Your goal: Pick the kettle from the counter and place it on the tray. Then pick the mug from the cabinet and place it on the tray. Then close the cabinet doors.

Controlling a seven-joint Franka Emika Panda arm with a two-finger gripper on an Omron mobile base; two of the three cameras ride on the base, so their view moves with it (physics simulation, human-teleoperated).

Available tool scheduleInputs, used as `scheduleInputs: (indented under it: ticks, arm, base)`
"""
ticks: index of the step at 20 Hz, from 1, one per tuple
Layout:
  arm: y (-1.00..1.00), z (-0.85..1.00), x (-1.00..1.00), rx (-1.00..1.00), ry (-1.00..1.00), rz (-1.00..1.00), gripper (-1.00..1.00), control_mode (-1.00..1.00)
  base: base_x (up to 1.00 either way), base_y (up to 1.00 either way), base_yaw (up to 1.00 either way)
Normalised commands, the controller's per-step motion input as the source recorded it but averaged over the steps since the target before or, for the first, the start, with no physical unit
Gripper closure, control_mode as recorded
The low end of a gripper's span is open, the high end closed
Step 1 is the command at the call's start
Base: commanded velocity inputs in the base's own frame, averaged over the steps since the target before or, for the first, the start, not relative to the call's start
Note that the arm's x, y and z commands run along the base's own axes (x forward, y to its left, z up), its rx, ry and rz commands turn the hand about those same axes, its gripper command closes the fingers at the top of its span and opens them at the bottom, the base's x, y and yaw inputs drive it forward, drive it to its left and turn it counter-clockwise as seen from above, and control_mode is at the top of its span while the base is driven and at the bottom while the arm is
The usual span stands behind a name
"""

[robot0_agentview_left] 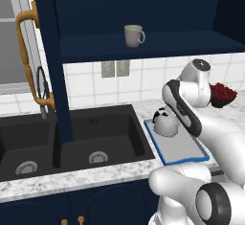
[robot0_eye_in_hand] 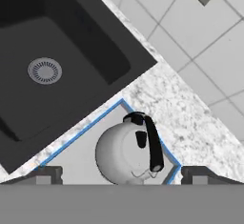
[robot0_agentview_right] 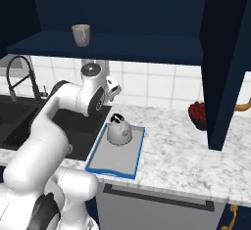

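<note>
Sitting on the tray [robot0_agentview_right: 128,168], the kettle [robot0_agentview_right: 118,131] is released; gripper [robot0_eye_in_hand: 121,173] wide; next, mug [robot0_agentview_right: 81,34] at eleven o'clock.

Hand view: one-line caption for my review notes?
Open tool above the kettle sitting in a corner of the blue-rimmed tray, beside the black sink.

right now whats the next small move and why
Probably lift the gripper clear and head up toward the mug on the cabinet shelf: the kettle already sits on the tray, and the fingers stand wide open above it.
</note>
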Motion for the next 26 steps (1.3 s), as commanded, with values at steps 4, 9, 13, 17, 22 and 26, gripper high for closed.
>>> scheduleInputs:
  ticks: [4, 9, 13, 17, 22, 26]
  arm:
    - [0.59, 0.72, -0.07, 0.13, -0.25, -0.24, -1.00, -1.00]
    - [0.62, 0.67, 0.00, 0.18, -0.16, -0.28, -1.00, -1.00]
    - [0.52, 0.85, -0.12, 0.22, -0.12, -0.19, -1.00, -1.00]
    - [0.18, 0.82, -0.24, 0.31, -0.06, -0.04, -1.00, -1.00]
    - [0.08, 0.00, -0.03, 0.01, -0.05, 0.00, -1.00, -1.00]
    - [-0.07, 0.40, -0.42, 0.00, -0.23, -0.13, -1.00, -1.00]
  base:
    - [0.00, 0.00, 0.00]
    - [0.00, 0.00, 0.00]
    - [0.00, 0.00, 0.00]
    - [0.00, 0.00, 0.00]
    - [0.00, 0.00, 0.00]
    - [0.00, 0.00, 0.00]
